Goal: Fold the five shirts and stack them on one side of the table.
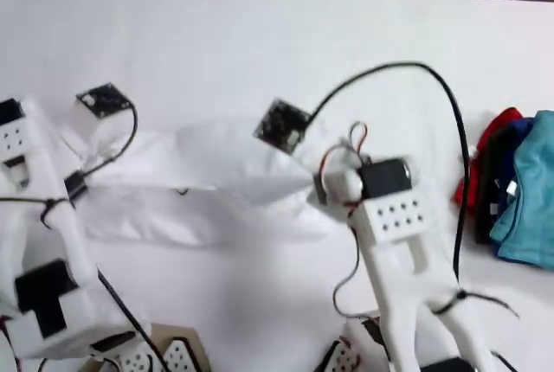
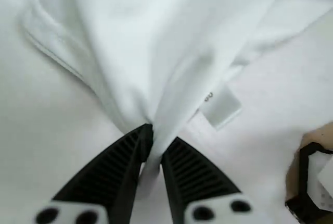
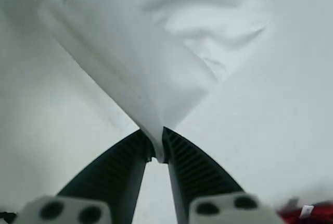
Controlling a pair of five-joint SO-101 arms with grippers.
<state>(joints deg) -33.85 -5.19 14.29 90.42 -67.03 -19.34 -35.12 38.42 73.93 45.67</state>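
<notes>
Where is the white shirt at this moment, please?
In the high view, the white shirt spans mid-table, pinched by the left end effector and right end effector, left of the coloured shirts.

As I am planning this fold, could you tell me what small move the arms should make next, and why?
Probably carry the held edge across the shirt and lay it down: the left gripper and right gripper each pinch it, and it stretches between them, not yet folded.
</notes>
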